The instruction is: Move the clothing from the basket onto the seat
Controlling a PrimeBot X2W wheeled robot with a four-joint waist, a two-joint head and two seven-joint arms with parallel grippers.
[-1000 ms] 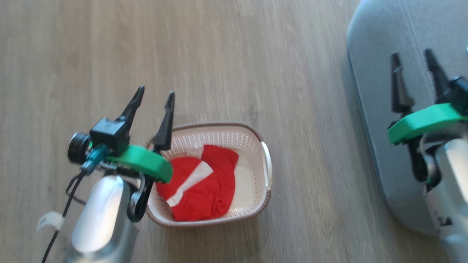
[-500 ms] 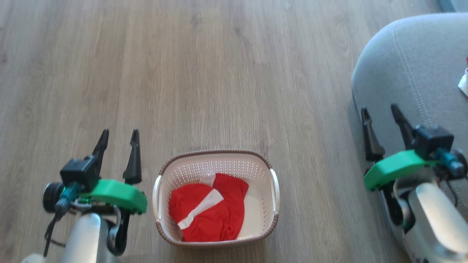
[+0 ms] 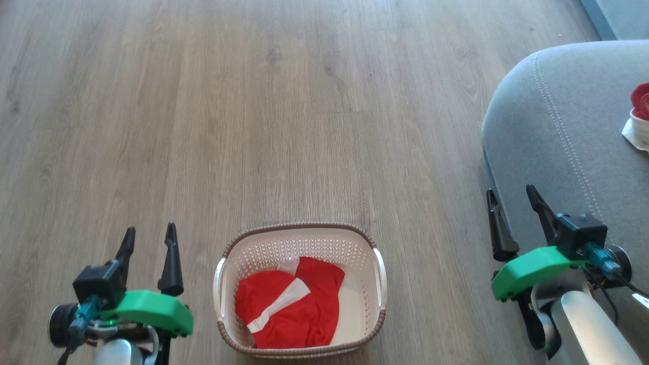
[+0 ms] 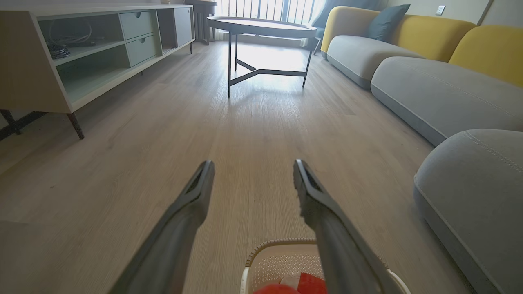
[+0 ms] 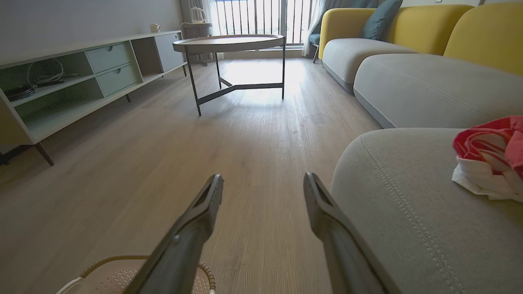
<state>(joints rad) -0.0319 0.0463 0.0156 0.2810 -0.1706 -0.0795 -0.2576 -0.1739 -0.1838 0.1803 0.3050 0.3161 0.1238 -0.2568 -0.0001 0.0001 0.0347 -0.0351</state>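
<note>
Grey seat (image 3: 547, 126) sits right of basket (image 3: 314, 247), red-white bundle (image 3: 640, 114) on it. Red clothing (image 3: 289, 304) inside basket. Left gripper (image 3: 150, 229) just left of basket, right gripper (image 3: 510, 191) well right; both spread wide, empty.

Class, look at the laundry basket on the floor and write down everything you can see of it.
The basket is a small, rounded-rectangular tub of cream plastic with perforated walls, a brown woven-look rim and a white handle at each end. It stands upright on the wooden floor, apart from the grey seat. Inside lies a crumpled red garment with a white stripe, covering much of the bottom.
</note>
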